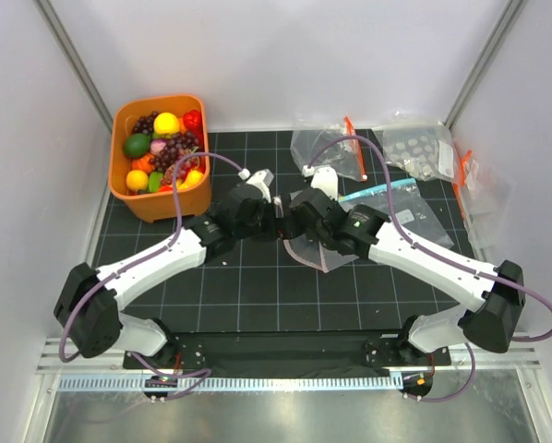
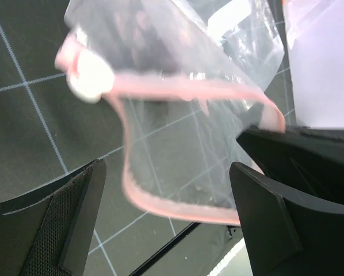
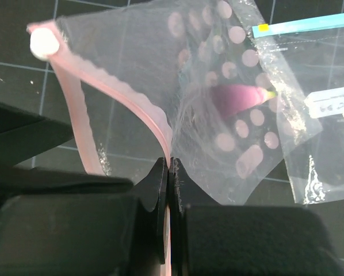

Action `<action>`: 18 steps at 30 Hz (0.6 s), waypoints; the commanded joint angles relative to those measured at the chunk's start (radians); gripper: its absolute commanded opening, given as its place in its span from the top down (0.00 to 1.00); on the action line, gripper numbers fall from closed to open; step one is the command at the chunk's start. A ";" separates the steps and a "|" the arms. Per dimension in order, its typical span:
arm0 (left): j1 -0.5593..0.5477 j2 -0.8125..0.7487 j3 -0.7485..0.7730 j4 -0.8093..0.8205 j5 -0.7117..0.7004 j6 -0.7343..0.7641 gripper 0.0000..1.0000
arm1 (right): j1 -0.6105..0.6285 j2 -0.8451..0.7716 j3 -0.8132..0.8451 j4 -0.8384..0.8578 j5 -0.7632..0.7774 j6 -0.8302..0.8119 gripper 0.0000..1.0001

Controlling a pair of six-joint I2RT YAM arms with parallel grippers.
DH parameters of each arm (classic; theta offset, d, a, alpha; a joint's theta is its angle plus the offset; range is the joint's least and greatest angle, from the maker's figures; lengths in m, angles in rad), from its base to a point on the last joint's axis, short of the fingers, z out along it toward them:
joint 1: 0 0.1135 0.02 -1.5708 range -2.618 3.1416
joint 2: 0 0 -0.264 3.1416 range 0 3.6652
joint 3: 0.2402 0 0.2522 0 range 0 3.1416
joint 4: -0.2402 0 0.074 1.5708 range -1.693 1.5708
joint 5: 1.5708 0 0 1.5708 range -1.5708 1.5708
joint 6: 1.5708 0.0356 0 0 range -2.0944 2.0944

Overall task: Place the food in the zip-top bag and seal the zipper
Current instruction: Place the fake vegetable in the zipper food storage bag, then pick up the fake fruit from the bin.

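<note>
The clear zip-top bag (image 1: 318, 251) lies at mid-table between both grippers. My right gripper (image 3: 169, 167) is shut on its pink zipper strip (image 3: 140, 106), holding the mouth open. A white tab (image 3: 44, 43) sits at the strip's end. A purple piece (image 3: 238, 96) shows inside the bag, and pale round spots show on or through the film. My left gripper (image 2: 172, 230) is open, its fingers either side of the bag's mouth rim (image 2: 178, 210) without touching it. In the top view the left gripper (image 1: 274, 221) and right gripper (image 1: 299, 226) nearly meet. The food (image 1: 166, 138) fills the orange tub (image 1: 188, 198).
A clear bag with a blue strip and white label (image 1: 401, 198) lies just right of the held bag. More clear bags lie at the back (image 1: 327, 148), one printed with white dots (image 1: 414, 148), another at the right wall (image 1: 474, 185).
</note>
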 commanded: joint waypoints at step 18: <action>0.534 -0.141 0.272 -0.415 -0.281 0.319 0.06 | -0.072 -0.044 0.006 0.029 -0.085 0.010 0.99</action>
